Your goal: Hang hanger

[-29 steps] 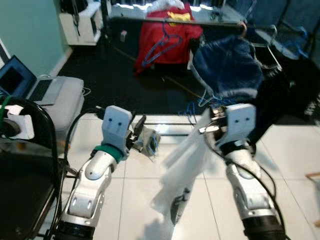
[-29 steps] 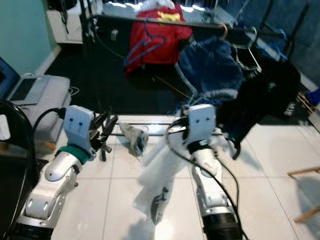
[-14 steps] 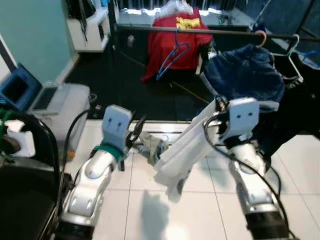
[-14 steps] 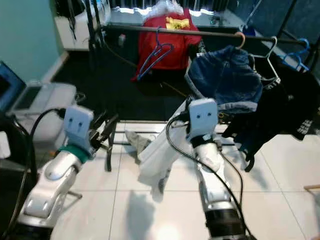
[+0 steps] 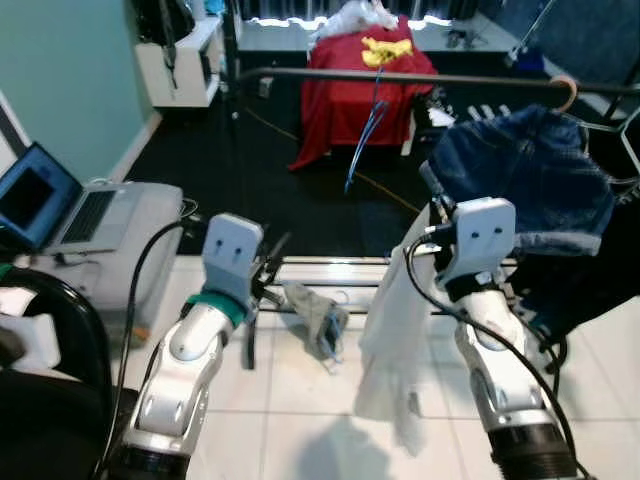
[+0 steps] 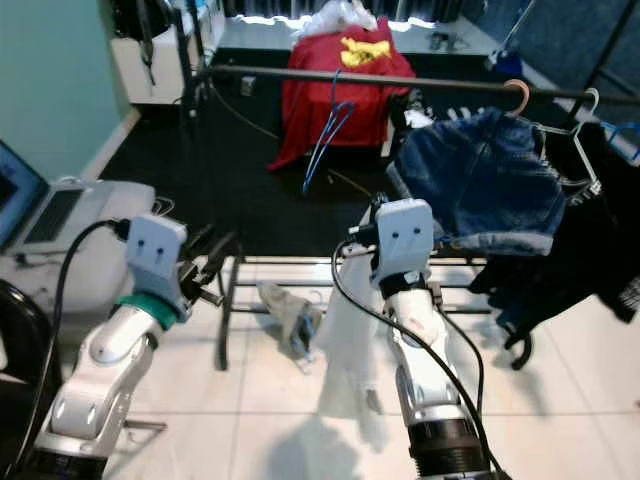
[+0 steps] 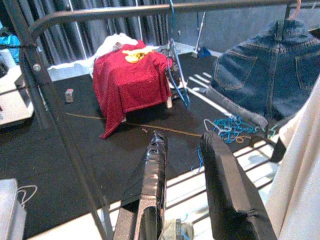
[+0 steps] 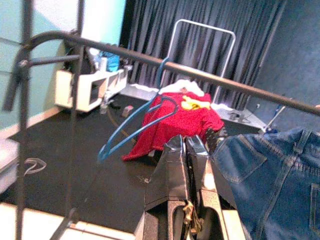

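Right gripper point(image 8: 192, 150) at lower centre of its wrist view, fingers pressed together on a hanger with a white garment point(image 5: 395, 330) draped below. Left gripper point(image 7: 187, 165) idle at left, fingers apart, holding nothing. Probably the carrying step, hanging not yet done. Next: lift the hanger's hook over the rail point(image 6: 400, 80) across the top. In the way: hanging jeans point(image 6: 480, 180) at upper right and a blue hanger point(image 6: 330, 125) at mid-rail; free gap between them. Beyond, red cloth point(image 5: 365, 75); crumpled cloth point(image 5: 318, 315) on floor.
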You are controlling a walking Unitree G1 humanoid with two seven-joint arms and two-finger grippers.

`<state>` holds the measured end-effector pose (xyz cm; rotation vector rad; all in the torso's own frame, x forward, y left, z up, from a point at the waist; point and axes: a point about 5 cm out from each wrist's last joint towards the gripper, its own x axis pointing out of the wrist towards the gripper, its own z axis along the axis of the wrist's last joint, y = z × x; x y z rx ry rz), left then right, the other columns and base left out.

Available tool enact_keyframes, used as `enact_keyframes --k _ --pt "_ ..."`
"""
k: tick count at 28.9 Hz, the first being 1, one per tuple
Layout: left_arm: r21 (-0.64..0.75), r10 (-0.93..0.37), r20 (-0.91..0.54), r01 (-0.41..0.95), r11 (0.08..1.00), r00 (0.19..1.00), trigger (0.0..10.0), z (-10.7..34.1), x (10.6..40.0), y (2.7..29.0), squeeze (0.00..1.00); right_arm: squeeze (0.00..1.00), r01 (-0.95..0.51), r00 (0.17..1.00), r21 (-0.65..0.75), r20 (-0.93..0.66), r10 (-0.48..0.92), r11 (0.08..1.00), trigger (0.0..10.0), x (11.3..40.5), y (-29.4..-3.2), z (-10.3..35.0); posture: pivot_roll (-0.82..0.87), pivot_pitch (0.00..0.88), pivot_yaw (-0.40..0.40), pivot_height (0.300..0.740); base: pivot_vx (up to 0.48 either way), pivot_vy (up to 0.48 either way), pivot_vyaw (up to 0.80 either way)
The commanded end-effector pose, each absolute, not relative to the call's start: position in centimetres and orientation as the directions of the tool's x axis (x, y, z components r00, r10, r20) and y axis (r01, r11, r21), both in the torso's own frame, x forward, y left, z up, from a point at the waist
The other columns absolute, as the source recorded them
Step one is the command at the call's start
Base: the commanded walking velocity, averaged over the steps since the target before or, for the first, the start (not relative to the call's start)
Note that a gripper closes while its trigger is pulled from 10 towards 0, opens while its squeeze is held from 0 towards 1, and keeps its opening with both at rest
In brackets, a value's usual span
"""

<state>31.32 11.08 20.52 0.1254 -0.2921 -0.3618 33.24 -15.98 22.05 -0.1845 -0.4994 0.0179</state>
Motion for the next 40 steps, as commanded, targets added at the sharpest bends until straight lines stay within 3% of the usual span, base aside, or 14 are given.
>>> enact_keyframes --k 1,12,36,40 --pt "0.175 -0.349 0.237 0.314 0.933 0.907 10.0 19.9 31.3 11.8 0.00 0.00 0.017 0.866 -0.177 0.495 0.074 0.984 10.0 33.1 -15.5 22.4 -0.06 0.052 0.041 0.740 0.435 0.000 0.00" --pt "0.178 -0.350 0.233 0.314 0.933 0.907 10.0 19.9 31.4 11.8 0.00 0.00 0.011 0.868 -0.177 0.490 0.078 0.984 10.0 33.2 -15.3 22.2 -0.06 0.049 0.041 0.740 0.406 0.000 0.00" --pt "0.183 -0.408 0.220 0.373 0.909 0.886 10.0 19.6 30.8 11.5 0.00 0.00 -0.028 0.874 -0.206 0.471 0.124 0.978 10.0 33.0 -14.9 21.8 -0.07 0.060 0.043 0.740 0.000 0.000 0.00" --pt "0.234 -0.560 0.112 0.526 0.818 0.821 10.0 18.7 30.1 13.1 0.00 0.00 -0.187 0.862 -0.439 0.356 0.362 0.879 10.0 32.1 -15.2 21.8 -0.08 0.071 0.045 0.740 0.000 0.000 0.00"
